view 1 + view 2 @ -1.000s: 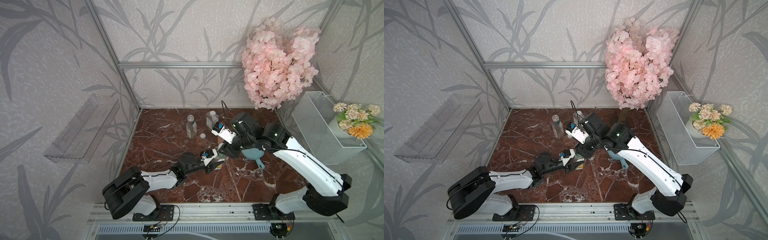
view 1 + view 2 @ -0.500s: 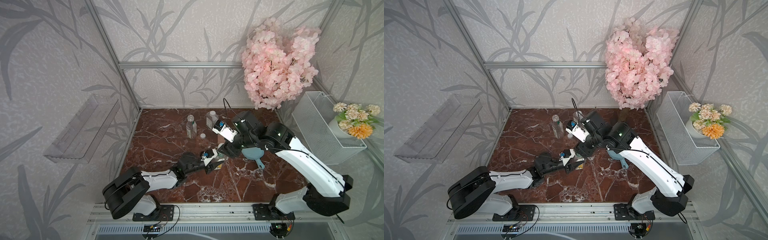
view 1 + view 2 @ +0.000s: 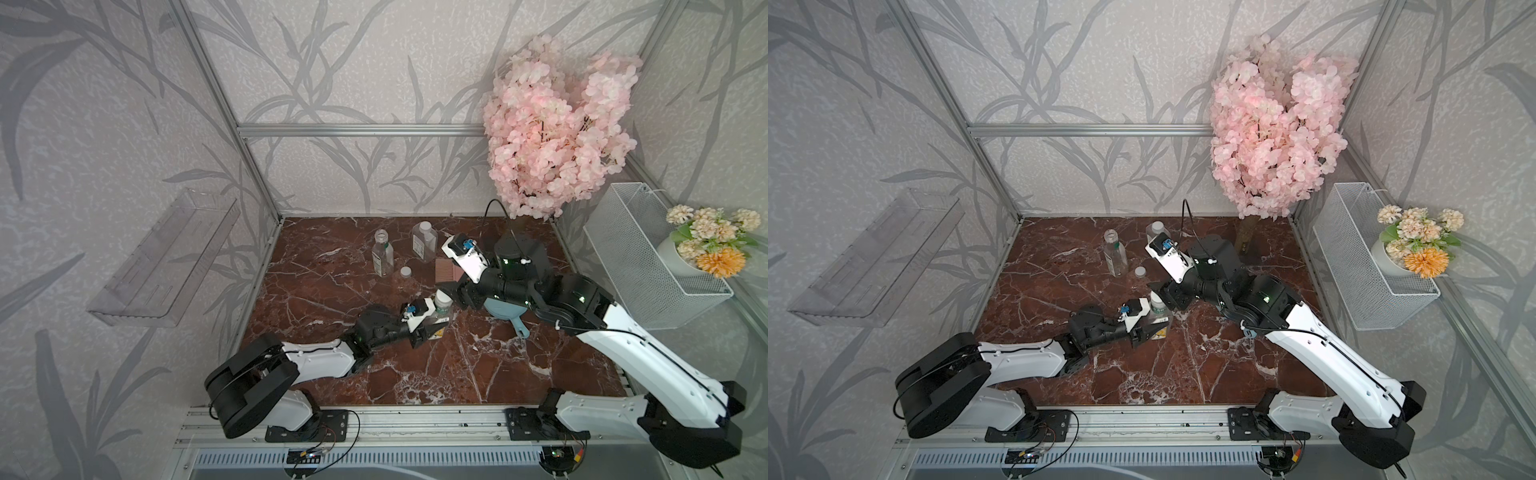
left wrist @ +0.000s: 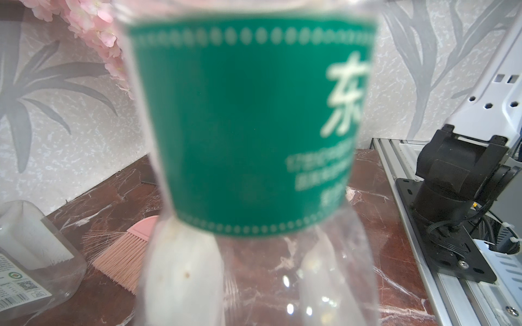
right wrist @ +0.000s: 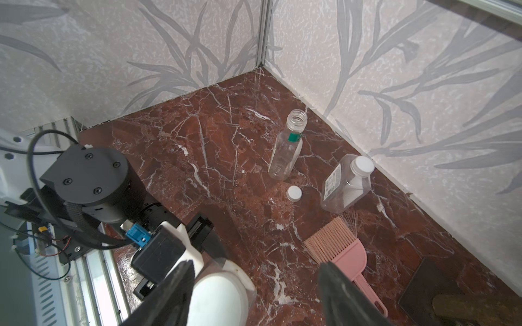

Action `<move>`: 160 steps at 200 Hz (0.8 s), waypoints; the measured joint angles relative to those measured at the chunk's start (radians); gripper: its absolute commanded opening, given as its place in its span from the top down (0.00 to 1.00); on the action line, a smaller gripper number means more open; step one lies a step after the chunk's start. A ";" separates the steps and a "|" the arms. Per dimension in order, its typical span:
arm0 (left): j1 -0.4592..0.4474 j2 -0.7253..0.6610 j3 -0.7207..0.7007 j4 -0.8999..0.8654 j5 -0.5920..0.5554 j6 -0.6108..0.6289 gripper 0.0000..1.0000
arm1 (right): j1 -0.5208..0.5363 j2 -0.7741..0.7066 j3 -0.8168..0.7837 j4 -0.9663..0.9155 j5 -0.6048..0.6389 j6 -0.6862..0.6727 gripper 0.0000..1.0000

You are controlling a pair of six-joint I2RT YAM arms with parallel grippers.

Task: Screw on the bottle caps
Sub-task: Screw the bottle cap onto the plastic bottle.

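Left wrist: bottle (image 4: 248,127), brush (image 4: 124,251) behind

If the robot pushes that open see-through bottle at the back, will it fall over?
Probably. The round clear plastic bottle looks empty, so likely light. It stands tall on a narrow base, so a high nudge may tip it. Being round, it might then roll.

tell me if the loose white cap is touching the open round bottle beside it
Apart. The right wrist view shows a clear gap between the loose cap and the base of the open round bottle.
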 measured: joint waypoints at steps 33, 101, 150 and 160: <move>-0.001 -0.008 0.000 -0.003 0.000 0.000 0.80 | 0.000 -0.003 -0.105 0.119 -0.006 -0.010 0.26; -0.005 -0.011 0.000 -0.007 0.000 0.001 0.80 | -0.031 -0.013 -0.127 0.185 -0.008 -0.017 0.26; -0.005 -0.011 0.000 -0.007 0.000 0.001 0.80 | -0.044 -0.014 -0.127 0.184 -0.009 -0.028 0.27; -0.005 -0.011 0.000 -0.007 0.000 0.001 0.80 | -0.048 -0.014 -0.127 0.184 -0.009 -0.030 0.27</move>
